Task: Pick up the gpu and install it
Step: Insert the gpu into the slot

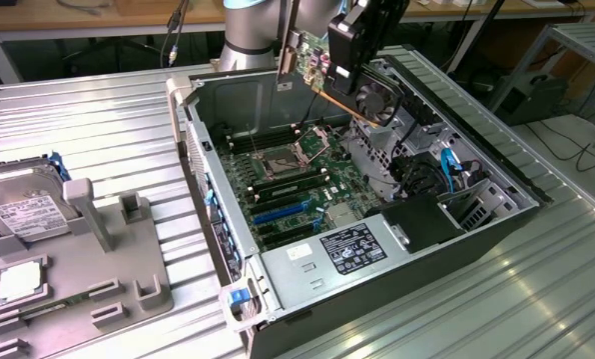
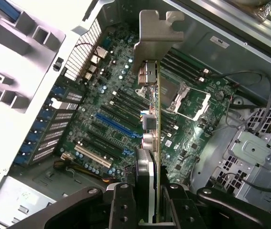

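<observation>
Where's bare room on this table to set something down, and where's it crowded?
Bare ribbed tabletop between the grey fixture and the computer case, and beside the case at the exterior view's right. Crowded inside the case, under the gpu.

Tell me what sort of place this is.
Probably a robotics lab for PC assembly: a gripper holds a gpu over an open computer case on a ribbed metal table, with workbenches behind.

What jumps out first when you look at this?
The gpu, with its round fan, hangs in the gripper above the open computer case. Below it lies the green motherboard. On the exterior view's left, a silver hard drive sits in a grey holder.
</observation>
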### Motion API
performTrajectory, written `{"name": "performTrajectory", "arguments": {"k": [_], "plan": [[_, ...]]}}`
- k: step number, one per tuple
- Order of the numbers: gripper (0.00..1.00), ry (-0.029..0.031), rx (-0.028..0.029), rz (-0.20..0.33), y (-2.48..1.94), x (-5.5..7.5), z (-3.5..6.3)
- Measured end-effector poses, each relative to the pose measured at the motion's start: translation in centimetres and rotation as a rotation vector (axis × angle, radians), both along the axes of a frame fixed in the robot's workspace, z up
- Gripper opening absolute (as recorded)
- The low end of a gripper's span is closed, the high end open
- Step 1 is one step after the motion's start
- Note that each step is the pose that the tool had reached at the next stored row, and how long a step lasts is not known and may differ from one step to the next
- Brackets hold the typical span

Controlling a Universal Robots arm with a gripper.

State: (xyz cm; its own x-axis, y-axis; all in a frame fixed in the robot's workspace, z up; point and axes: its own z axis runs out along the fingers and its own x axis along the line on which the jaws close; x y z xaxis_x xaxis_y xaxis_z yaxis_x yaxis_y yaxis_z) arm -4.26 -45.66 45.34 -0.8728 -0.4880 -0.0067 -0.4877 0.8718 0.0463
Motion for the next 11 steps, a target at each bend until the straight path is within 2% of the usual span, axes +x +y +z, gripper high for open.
{"name": "performTrajectory", "arguments": {"k": [11], "plan": [[0.28, 0.0000, 0.0014, 0.031, 0.00, 0.00, 0.00]]}}
